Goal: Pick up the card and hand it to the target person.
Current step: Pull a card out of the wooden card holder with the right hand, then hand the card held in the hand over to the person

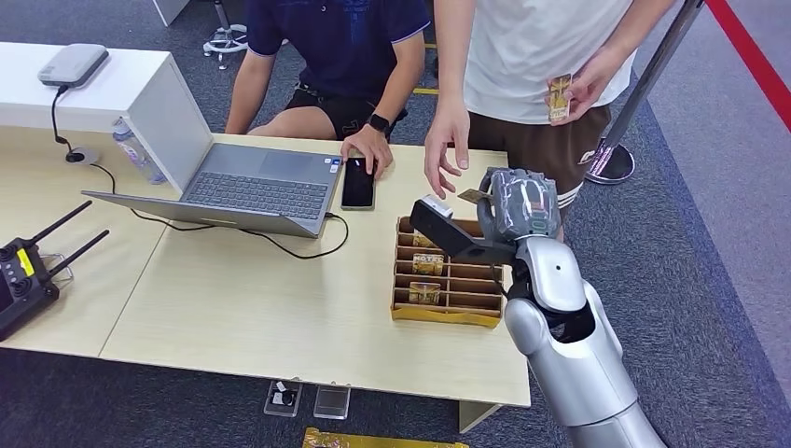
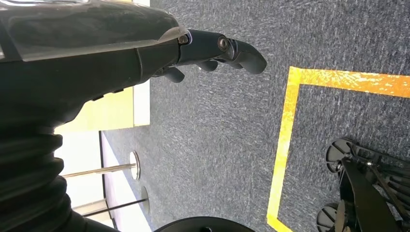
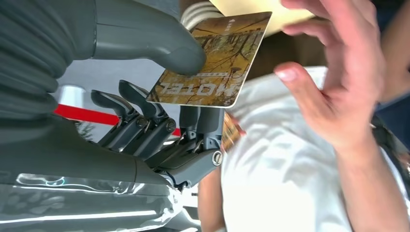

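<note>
Right wrist view, upper middle: the right hand (image 3: 159, 106) pinches the motel card (image 3: 212, 63) between thumb and fingers, offered outward so the person's open hand (image 3: 333, 82) just beside can take it. Left hand (image 2: 212, 50) hangs empty, fingers curled.

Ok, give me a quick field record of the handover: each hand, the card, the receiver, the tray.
right hand: raised over the table's far edge, pinching the card
brown printed MOTEL card: held under the thumb, clear of the tray
left hand: hanging over grey carpet, fingers curled, holding nothing
person in white shirt: open hand close to the card, not touching it; other hand holds another card
brown slotted card tray: cards remain in it
</note>
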Robot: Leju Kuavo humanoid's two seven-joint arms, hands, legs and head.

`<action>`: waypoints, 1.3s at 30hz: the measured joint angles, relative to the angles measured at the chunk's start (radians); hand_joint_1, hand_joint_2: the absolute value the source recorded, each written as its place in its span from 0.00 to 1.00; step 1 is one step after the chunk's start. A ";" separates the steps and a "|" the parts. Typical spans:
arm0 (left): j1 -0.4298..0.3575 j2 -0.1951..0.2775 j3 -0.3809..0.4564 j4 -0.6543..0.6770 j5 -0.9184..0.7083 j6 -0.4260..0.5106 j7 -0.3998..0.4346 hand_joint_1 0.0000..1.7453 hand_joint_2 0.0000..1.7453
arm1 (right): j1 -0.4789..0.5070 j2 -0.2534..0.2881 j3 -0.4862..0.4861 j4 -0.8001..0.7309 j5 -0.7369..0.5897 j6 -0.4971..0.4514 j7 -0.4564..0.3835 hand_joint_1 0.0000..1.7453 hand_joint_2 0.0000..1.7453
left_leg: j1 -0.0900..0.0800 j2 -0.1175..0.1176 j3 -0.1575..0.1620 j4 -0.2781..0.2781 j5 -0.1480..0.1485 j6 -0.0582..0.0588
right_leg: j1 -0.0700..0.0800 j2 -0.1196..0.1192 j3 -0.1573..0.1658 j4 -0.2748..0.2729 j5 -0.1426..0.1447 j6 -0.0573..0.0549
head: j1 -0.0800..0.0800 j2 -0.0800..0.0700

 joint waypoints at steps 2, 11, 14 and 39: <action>0.000 0.000 0.000 0.000 0.000 -0.001 0.000 0.00 1.00 | -0.006 -0.001 -0.001 -0.021 -0.005 0.001 -0.005 1.00 1.00 | 0.000 0.000 0.000 0.000 0.000 0.000 | 0.000 0.000 0.000 0.000 0.000 0.000 | 0.000 0.000; -0.002 0.000 -0.001 0.000 -0.018 -0.005 -0.006 0.00 1.00 | -0.105 0.018 0.000 0.018 -0.045 -0.013 -0.050 1.00 1.00 | 0.000 0.000 0.000 0.000 0.000 0.000 | 0.000 0.000 0.000 0.000 0.000 0.000 | -0.001 0.000; -0.004 0.000 -0.001 0.000 -0.018 -0.006 -0.006 0.00 1.00 | -0.134 0.034 0.000 0.085 -0.053 -0.053 -0.071 1.00 1.00 | 0.000 0.000 0.000 0.000 0.000 0.000 | 0.000 0.000 0.000 0.000 0.000 0.000 | 0.000 0.000; -0.006 0.000 0.000 0.000 0.004 0.020 0.017 0.00 0.00 | -0.188 0.120 0.003 0.354 -0.035 -0.146 -0.123 0.00 1.00 | 0.000 0.000 0.000 0.000 0.000 0.000 | 0.000 0.000 0.000 0.000 0.000 0.000 | 0.000 0.000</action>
